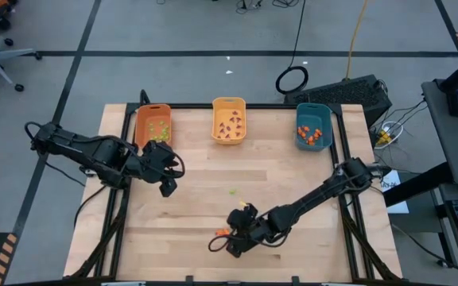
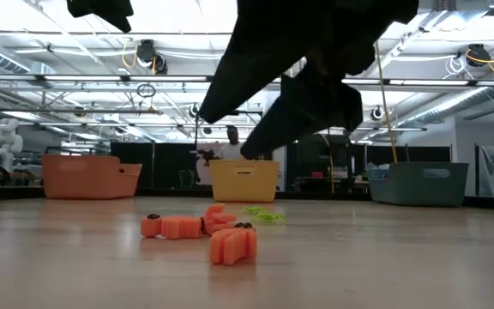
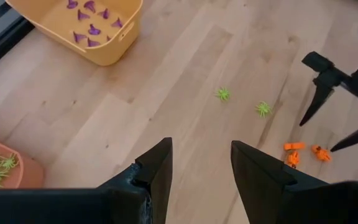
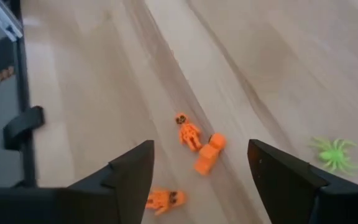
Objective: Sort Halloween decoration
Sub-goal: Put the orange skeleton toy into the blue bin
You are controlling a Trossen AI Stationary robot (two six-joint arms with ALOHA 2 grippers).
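The wooden table (image 1: 293, 179) carries three oblong bins in a row along its far edge. The orange bin (image 1: 153, 125), toward the far left corner, holds light green spider trinkets; there are several, too small to count. The yellow bin (image 1: 229, 121), at the middle of the far edge, holds purple trinkets (image 3: 92, 29), and the left wrist view shows at least eight of them. The teal bin (image 1: 314, 126), toward the far right corner, holds a small heap of orange pieces whose number cannot be told.

The left gripper (image 1: 168, 185) hangs over the left part of the table, just in front of the orange bin, its fingers (image 3: 155, 168) parted with nothing between them. The right gripper (image 1: 230, 243) hovers low near the near edge, around the middle, its fingers (image 4: 132, 169) spread wide and empty above the loose pieces.

Loose on the bare wood near the near edge lie three orange trinkets (image 4: 190, 132), close together and directly under the right gripper. Two green spiders (image 3: 263, 109) lie a little farther in, toward the table's middle, apart from each other.
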